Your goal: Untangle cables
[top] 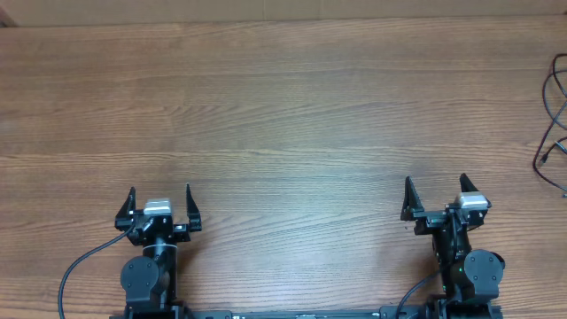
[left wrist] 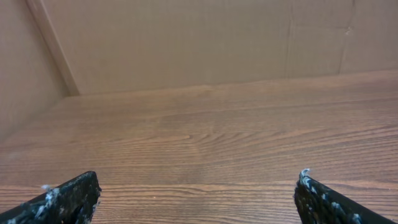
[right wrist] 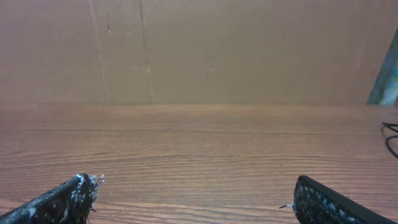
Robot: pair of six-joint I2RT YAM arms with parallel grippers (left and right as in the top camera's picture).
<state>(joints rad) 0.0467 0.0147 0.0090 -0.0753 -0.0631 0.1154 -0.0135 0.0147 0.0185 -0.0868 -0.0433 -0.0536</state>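
Note:
Thin black cables (top: 555, 124) lie at the far right edge of the table, mostly cut off by the overhead view; a small loop of them (right wrist: 390, 137) shows at the right edge of the right wrist view. My left gripper (top: 160, 192) hovers near the front left, open with nothing between its fingers (left wrist: 68, 199). My right gripper (top: 434, 184) hovers near the front right, also open and empty, well short of the cables. Only bare wood lies between both pairs of fingertips.
The wooden table (top: 283, 115) stretches wide ahead of both arms. A brown cardboard wall (left wrist: 186, 43) stands behind its far edge and along the left side. Thicker black robot wires (top: 84, 266) trail by the arm bases.

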